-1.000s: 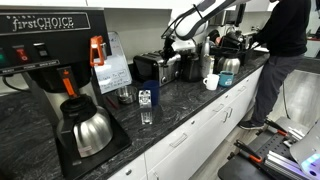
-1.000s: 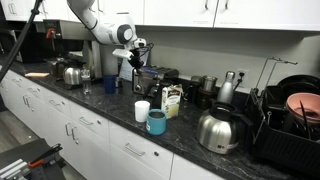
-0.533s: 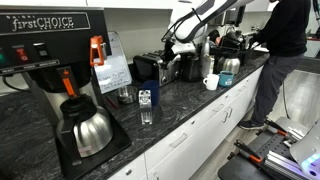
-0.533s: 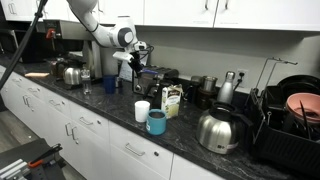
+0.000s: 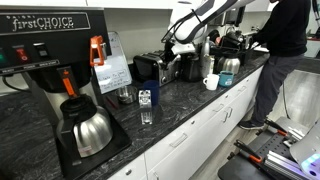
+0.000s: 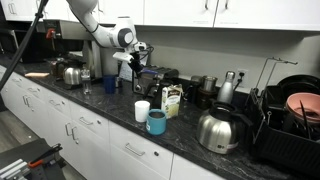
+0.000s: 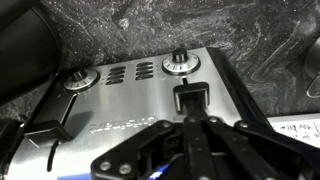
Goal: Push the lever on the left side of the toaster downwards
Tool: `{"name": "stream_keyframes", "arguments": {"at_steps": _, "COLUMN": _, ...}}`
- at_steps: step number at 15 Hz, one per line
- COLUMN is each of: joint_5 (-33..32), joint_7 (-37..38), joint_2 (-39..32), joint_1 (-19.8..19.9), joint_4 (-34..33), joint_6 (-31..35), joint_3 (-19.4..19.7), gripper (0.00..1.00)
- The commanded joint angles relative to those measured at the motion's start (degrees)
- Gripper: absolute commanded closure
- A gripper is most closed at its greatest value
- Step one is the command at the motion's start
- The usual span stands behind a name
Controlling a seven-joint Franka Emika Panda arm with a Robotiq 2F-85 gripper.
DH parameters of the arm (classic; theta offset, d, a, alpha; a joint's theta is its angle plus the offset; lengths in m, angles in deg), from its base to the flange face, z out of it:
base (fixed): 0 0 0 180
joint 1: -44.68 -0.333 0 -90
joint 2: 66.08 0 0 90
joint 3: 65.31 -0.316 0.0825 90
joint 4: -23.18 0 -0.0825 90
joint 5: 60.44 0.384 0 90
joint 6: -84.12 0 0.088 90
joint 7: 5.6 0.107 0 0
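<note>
The toaster fills the wrist view: a brushed-steel face with two round knobs, oval buttons and two black levers. My gripper is shut, and its closed fingertips sit right at one black lever. The other lever is at the left edge of that view. In both exterior views the toaster stands at the back of the dark counter, with the gripper just above its end.
A black "first CHOICE" brewer with a steel carafe stands on the counter. Another steel carafe, a teal cup, a white mug and a kettle are nearby. A person stands by the counter's end.
The arm's wrist has shifted slightly over the toaster's end since a second ago. In the last half second nothing has visibly moved.
</note>
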Motion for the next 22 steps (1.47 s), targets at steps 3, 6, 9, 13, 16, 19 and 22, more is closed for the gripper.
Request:
{"name": "stream_keyframes", "arguments": {"at_steps": 3, "joint_5": -1.13, "joint_7": 1.23, "joint_2": -2.09, "joint_1": -1.23, "joint_4": -1.22, "joint_6": -0.31, "joint_3": 1.12, "gripper": 1.0}}
{"name": "stream_keyframes", "arguments": {"at_steps": 6, "joint_5": -1.33, "joint_7": 1.38, "joint_2": -2.86, "joint_1": -1.51, "joint_4": -1.73, "joint_6": -0.29, "joint_3": 1.26, "gripper": 1.0}}
{"name": "stream_keyframes", "arguments": {"at_steps": 9, "joint_5": -1.43, "joint_7": 1.46, "joint_2": -3.76, "joint_1": -1.73, "joint_4": -2.25, "joint_6": -0.28, "joint_3": 1.48, "gripper": 1.0}}
{"name": "stream_keyframes", "arguments": {"at_steps": 13, "joint_5": -1.5, "joint_7": 1.34, "joint_2": -5.06, "joint_1": -1.95, "joint_4": -2.83, "joint_6": -0.37, "joint_3": 1.71, "gripper": 1.0}}
{"name": "stream_keyframes", "arguments": {"at_steps": 16, "joint_5": -1.57, "joint_7": 1.41, "joint_2": -6.21, "joint_1": -2.22, "joint_4": -3.36, "joint_6": -0.38, "joint_3": 2.03, "gripper": 1.0}}
{"name": "stream_keyframes", "arguments": {"at_steps": 19, "joint_5": -1.6, "joint_7": 1.37, "joint_2": -7.04, "joint_1": -2.49, "joint_4": -3.79, "joint_6": -0.41, "joint_3": 2.32, "gripper": 1.0}}
{"name": "stream_keyframes", "arguments": {"at_steps": 22, "joint_5": -1.66, "joint_7": 1.41, "joint_2": -7.61, "joint_1": -2.81, "joint_4": -3.97, "joint_6": -0.5, "joint_3": 2.67, "gripper": 1.0}}
